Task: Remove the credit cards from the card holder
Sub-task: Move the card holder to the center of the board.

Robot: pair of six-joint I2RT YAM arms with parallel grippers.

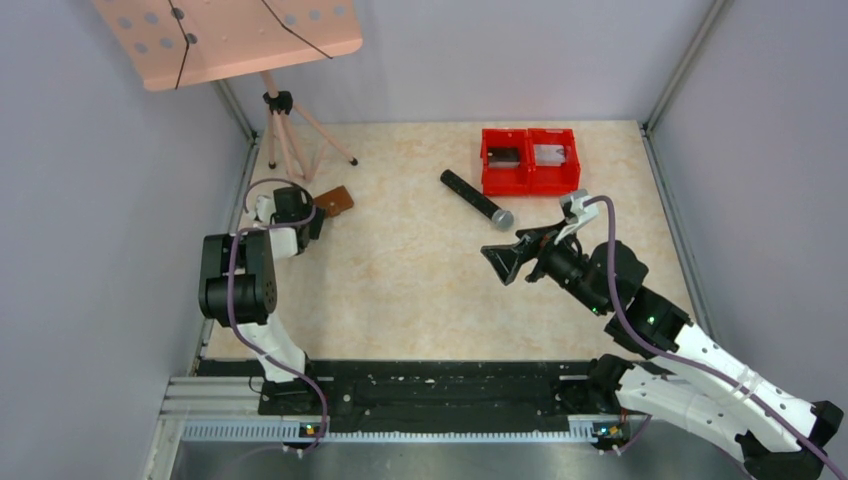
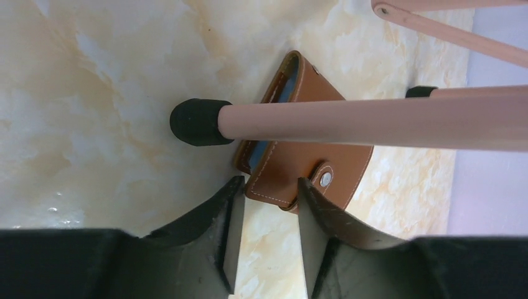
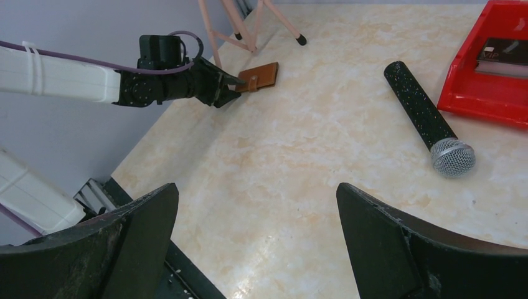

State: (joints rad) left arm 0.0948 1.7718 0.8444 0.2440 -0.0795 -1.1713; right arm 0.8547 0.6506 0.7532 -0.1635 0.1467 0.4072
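Note:
The brown leather card holder (image 1: 335, 201) lies closed and flat at the table's far left, by a tripod foot. In the left wrist view the card holder (image 2: 311, 162) shows a grey-blue inner edge and a snap tab, with a tripod leg (image 2: 373, 121) crossing above it. My left gripper (image 2: 269, 184) is open a narrow way, its tips at the holder's near edge and the right finger over the tab corner. It also shows in the top view (image 1: 318, 213). My right gripper (image 1: 497, 262) is wide open and empty above mid-table, as the right wrist view (image 3: 255, 187) confirms. No cards show outside the holder.
A pink tripod stand (image 1: 285, 130) straddles the far left corner, its black foot (image 2: 193, 121) beside the holder. A black microphone (image 1: 477, 198) lies mid-back. Red twin bins (image 1: 530, 160) stand at the back right, and a dark flat item (image 3: 504, 53) lies in one.

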